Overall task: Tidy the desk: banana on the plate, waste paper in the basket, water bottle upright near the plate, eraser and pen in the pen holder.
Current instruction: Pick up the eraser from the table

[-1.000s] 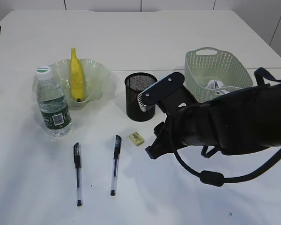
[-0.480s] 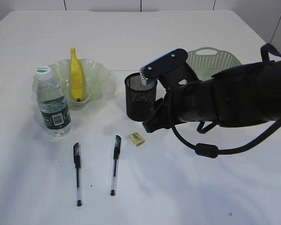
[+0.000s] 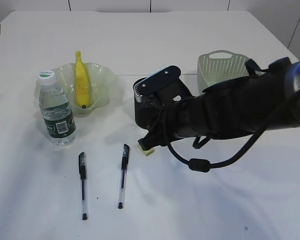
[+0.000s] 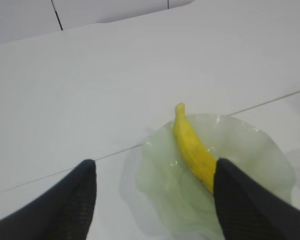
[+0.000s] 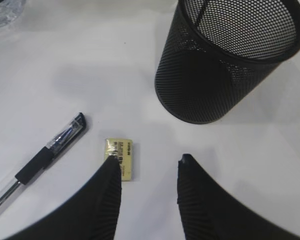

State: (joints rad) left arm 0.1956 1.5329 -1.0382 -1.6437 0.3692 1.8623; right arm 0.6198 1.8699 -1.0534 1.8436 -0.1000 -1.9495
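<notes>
Far left of the exterior view there's a small clear plastic water bottle with a white cap and dark green label, standing upright right next to the translucent pale green ruffled plate. The long yellow banana is lying in that plate. In the left wrist view the left gripper has its black fingers spread wide with nothing between them, held high to the left of the plate.

Lower middle, two black-capped clear pens, one left of the other, lie on the plain white desk.

Centre frame, the black mesh pen holder is mostly covered by the right arm. The right wrist view shows the right gripper partly apart, left fingertip hovering in front of the corner of the tiny pale yellow eraser, which sits flat on the desk just below the holder, not clamped.

Upper right, the sage green perforated basket peeks out behind the arm.
</notes>
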